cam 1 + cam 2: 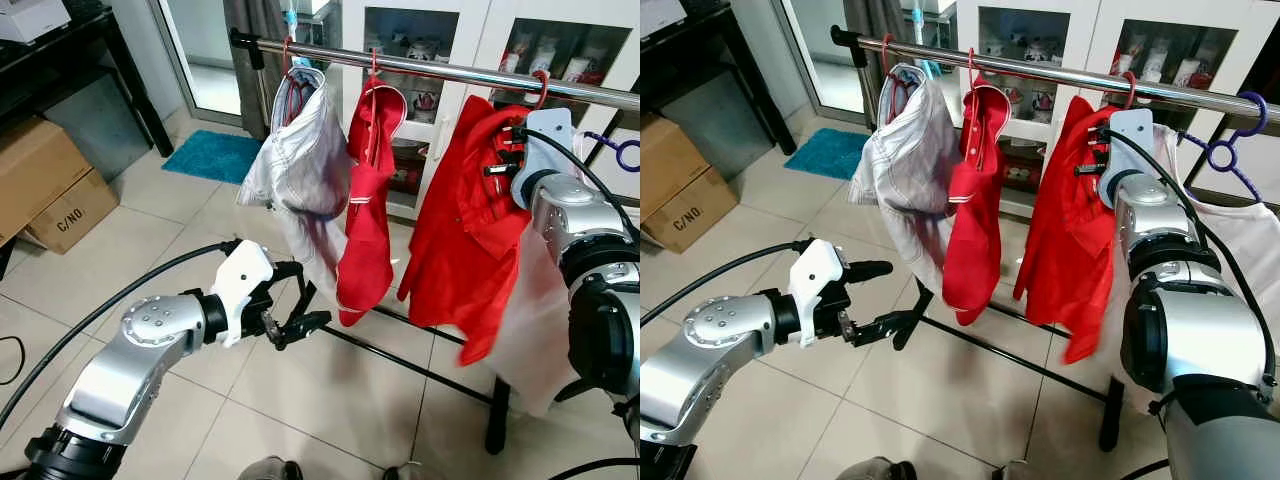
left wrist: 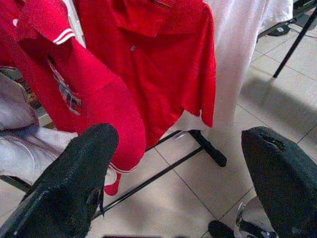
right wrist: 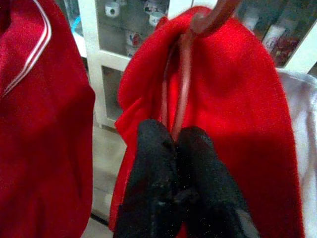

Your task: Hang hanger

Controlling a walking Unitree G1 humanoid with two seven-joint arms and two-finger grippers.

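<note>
Hanger (image 3: 179, 94), red and thin, carries a red shirt (image 1: 465, 220) and its hook sits over the chrome rail (image 1: 440, 72) directly above the right gripper (image 3: 176, 144). That gripper's two black fingers are pressed together, pinching the hanger's wire just under the hook, inside the shirt's collar. Beside it, toward the robot's left, hang a second red shirt (image 1: 368, 210) and a pale grey garment (image 1: 295, 160); on its other side hangs a white garment (image 1: 1250, 240) with a purple hanger (image 1: 1230, 150). The left gripper (image 1: 295, 325) hangs low below the grey garment, fingers spread apart and holding nothing, above the tiled floor (image 1: 180, 230).
</note>
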